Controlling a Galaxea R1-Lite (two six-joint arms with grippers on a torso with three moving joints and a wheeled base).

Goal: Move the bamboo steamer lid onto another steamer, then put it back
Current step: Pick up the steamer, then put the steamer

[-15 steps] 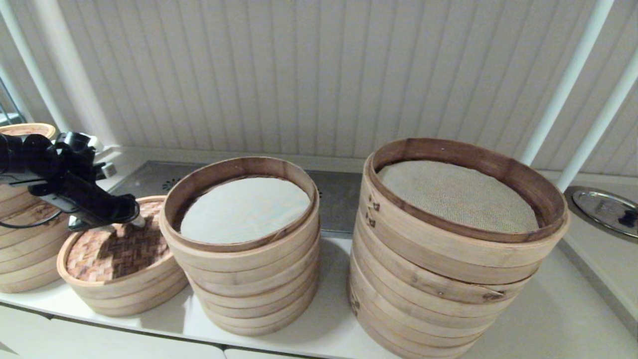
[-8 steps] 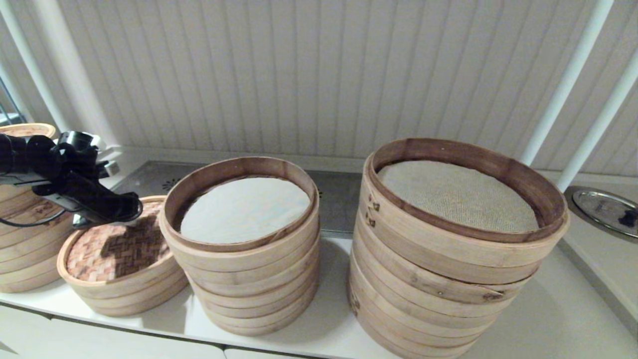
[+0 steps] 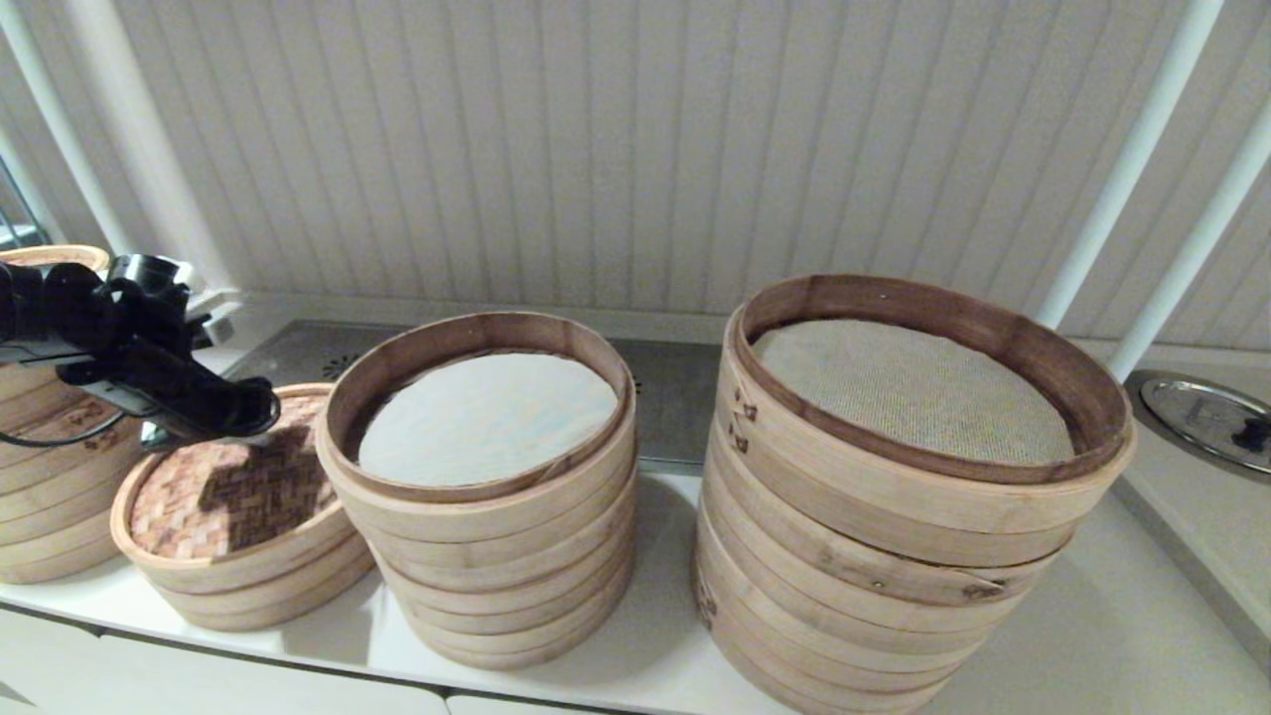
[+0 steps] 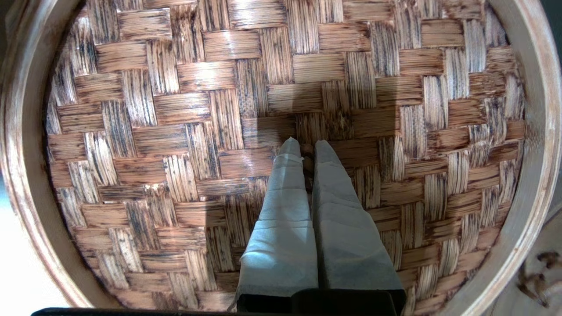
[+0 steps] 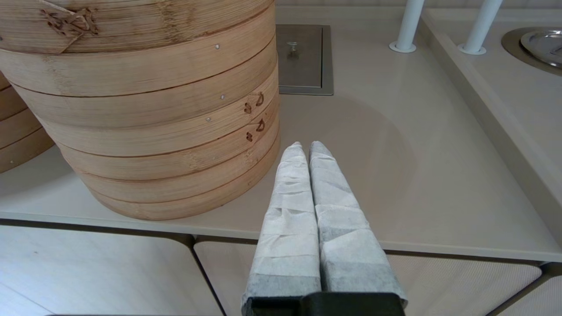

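The bamboo steamer lid (image 3: pixel 213 492), with a brown basket-weave top and a pale rim band, lies over a shallow two-band steamer (image 3: pixel 253 586) at the front left of the counter; the steamer's inside is hidden. My left gripper (image 3: pixel 253 437) is above the lid's middle. In the left wrist view the left gripper (image 4: pixel 307 147) is shut on the small loop knob (image 4: pixel 308 154), and the lid (image 4: pixel 175 131) fills the view. My right gripper (image 5: pixel 305 147) is shut on nothing, low over the counter's front edge beside the widest stack (image 5: pixel 153 131).
A tall stack with a white liner (image 3: pixel 487 497) stands just right of the lid. The widest stack with a grey mesh liner (image 3: pixel 894 516) stands right of centre. Another stack (image 3: pixel 50 477) is at the far left. A metal lid (image 3: pixel 1206 417) lies at the far right.
The left gripper, still shut on the knob, has shifted slightly up and to the left, and the lid's rim has moved slightly with it. The right arm has not moved.
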